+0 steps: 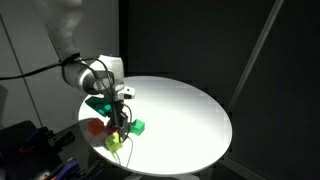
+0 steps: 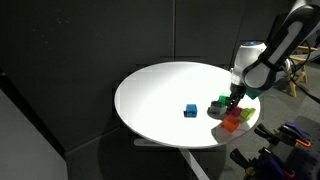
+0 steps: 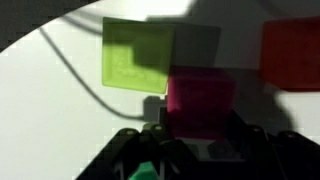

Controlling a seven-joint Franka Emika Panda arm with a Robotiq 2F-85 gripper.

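Note:
In the wrist view my gripper (image 3: pixel 200 118) has a magenta block (image 3: pixel 202 95) between its two fingers, which touch it on both sides. A lime-green block (image 3: pixel 138 55) lies just beyond it to the left and a red block (image 3: pixel 292 55) to the right. In both exterior views the gripper (image 1: pixel 121 115) (image 2: pixel 235 101) is low over a cluster of blocks at the edge of the round white table (image 1: pixel 185 110) (image 2: pixel 160 95). The cluster holds a red block (image 1: pixel 96 127), a green block (image 1: pixel 138 126) and a lime-green block (image 1: pixel 115 143).
A blue block (image 2: pixel 190 110) lies alone near the table's middle. A green block (image 2: pixel 218 104) and an orange block (image 2: pixel 240 119) sit by the gripper. A cable (image 3: pixel 75 70) runs over the table. Dark curtains surround the table; equipment stands beyond its edge (image 2: pixel 285 140).

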